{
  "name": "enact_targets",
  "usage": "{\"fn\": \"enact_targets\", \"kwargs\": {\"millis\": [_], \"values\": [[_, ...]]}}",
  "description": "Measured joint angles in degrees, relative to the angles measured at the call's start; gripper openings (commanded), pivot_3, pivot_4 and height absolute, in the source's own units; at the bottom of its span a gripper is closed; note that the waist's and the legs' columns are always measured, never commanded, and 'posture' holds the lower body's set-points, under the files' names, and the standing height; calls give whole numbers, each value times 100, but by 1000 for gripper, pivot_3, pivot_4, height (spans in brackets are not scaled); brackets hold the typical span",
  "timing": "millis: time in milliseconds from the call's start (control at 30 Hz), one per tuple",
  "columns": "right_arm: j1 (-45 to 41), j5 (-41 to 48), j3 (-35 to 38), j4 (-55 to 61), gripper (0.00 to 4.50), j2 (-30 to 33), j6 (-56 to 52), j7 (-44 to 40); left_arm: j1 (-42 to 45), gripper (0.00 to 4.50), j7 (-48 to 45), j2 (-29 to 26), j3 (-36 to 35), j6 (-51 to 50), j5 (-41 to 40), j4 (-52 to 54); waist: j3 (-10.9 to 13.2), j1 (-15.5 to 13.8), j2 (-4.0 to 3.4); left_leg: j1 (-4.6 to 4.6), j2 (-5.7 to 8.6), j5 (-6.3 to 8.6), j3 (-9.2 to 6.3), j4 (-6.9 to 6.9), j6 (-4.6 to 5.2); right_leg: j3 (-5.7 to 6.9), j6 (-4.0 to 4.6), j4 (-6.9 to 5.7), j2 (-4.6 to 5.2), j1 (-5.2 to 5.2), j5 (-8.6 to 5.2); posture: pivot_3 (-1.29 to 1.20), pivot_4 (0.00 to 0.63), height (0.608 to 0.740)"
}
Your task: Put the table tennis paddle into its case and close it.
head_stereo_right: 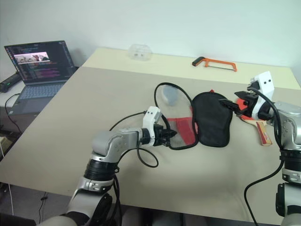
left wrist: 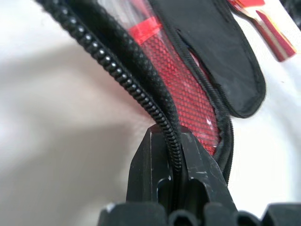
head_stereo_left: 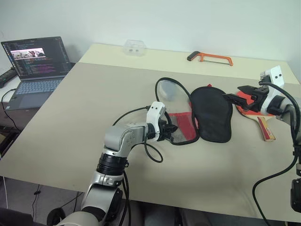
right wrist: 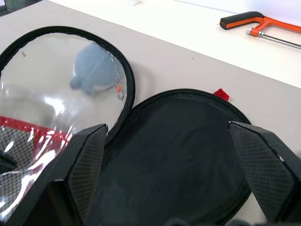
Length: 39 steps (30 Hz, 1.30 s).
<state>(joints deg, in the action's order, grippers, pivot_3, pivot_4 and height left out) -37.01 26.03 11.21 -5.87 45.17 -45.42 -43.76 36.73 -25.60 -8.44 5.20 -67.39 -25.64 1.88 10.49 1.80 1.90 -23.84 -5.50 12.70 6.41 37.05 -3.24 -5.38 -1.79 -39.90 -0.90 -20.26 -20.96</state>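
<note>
- On the beige tabletop, the case lies unzipped and spread open, its black fabric half flat on the robot's right, its clear-windowed half with red mesh on the left.
- Left hand is closed on the case's zipper rim at the near edge of the red mesh half; the left wrist view shows the black zip teeth pinched between the two fingers.
- Right hand hovers with its fingers spread wide and gripping nothing, above the far right edge of the black half, near the table tennis paddle.
- That paddle lies on the tabletop just beside the case on the right, outside it, red face up, striped wooden handle pointing toward the near edge.
- Through the clear window a pale blue-grey blob shows.
- An orange-framed hacksaw and a small clear plastic container rest along the far edge.
- An open laptop sits to the left; its screen text is too small to read.
</note>
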Motion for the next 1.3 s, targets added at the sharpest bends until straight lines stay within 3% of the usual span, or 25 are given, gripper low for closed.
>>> {"fn": "enact_targets", "kwargs": {"millis": [500, 633, 900, 933, 1033, 1167, 1300], "values": [[1, 1, 0, 1, 4500, 0, -2, -5, -165, 16, 373, 203, -25, -213, -79, 231, 0, -2, 0, 0, 1, 0, -1, 1, 0, -1, 0, 0, 0, 1, 0, 0, 150, 740], [1, 1, -1, 1, 4500, 0, -2, -12, -164, 1053, 380, 206, -47, -217, -88, 231, 0, -2, 0, 0, 1, 0, 0, 0, 0, -1, 0, 0, 0, 0, 0, 0, 150, 740], [0, -4, -2, 0, 4500, 0, -58, 18, -165, 3990, 347, -4, 32, -236, -104, 425, 0, 3, 0, 0, 0, 0, 0, -1, 0, -3, 0, 0, 0, 0, 0, 0, 150, 740], [0, -5, -2, 0, 4500, 2, -107, 38, -164, 4362, 300, -152, 78, -243, -110, 554, 0, 5, 0, 0, -1, 0, 0, -1, 0, -3, 0, 0, -1, -1, 0, 0, 150, 740], [0, -114, 6, 10, 4500, 77, -362, 410, -164, 4362, -67, -876, 36, -394, -351, 1121, 1, 16, 0, -1, -7, 0, 1, -4, -1, -6, 0, -2, 0, -7, 0, 0, 150, 740], [0, -326, 327, -64, 4500, 209, -819, 1096, -151, 4362, -741, -2006, -523, -428, -765, 1758, 0, 8, -2, -1, -8, 0, 2, -5, -1, -5, 0, 4, 3, -5, 0, 0, 150, 740], [-11, -490, 578, -382, 4500, 213, -1168, 1702, -161, 4362, -1979, -3228, -702, 111, -1075, 1795, 0, 12, -2, 1, -6, 0, 4, -5, -1, -4, 0, 3, 5, -7, 0, 0, 150, 740]]}}
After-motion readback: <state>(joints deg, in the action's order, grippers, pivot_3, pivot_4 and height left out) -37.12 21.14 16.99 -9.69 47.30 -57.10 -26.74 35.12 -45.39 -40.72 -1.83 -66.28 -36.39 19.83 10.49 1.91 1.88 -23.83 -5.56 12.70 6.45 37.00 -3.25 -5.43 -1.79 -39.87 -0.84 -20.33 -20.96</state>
